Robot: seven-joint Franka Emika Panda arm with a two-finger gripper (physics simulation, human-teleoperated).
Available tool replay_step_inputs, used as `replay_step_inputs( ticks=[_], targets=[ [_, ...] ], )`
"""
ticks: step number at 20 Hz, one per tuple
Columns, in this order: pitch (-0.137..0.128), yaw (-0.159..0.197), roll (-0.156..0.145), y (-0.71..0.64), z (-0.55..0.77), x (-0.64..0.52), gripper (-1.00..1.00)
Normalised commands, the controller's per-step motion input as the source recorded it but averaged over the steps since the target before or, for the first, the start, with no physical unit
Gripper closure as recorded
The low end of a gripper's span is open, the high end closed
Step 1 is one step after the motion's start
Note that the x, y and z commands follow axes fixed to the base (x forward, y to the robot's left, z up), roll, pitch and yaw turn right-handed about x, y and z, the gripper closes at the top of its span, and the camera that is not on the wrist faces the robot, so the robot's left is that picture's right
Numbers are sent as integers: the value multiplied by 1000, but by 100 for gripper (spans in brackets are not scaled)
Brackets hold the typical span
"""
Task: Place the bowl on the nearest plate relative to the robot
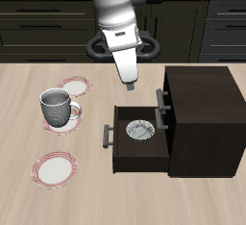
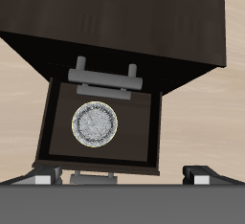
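Beside the cabinet [image 1: 200, 118]: three plates [image 1: 55, 168], a mug [image 1: 56, 105] on one. Gripper [image 1: 130, 85] above the open drawer [image 1: 135, 152], empty, touching nothing, fingers [image 2: 43, 175] spread wide. Bowl [image 2: 96, 124] inside the drawer, unobstructed.

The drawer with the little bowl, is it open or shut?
Open: the drawer is pulled out, the bowl visible inside.

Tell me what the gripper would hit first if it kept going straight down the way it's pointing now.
Most likely the bowl lying in the open drawer: the wrist view looks straight down onto it, and the gripper hangs above the drawer. Depth is unclear, so it may meet the drawer's rim instead.
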Motion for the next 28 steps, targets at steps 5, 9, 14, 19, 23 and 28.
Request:
replay_step_inputs(
  ticks=[5,9,14,19,23,28],
  targets=[
    [17,-43,4,47,-133,1,-100],
    [25,-8,23,108,-208,-10,-100],
    [7,13,19,78,-204,22,-100],
    [43,-23,21,111,-293,-62,-100],
    [42,16,-11,11,-286,-141,-100],
    [-18,27,-40,-79,-134,-129,-100]
  ],
)
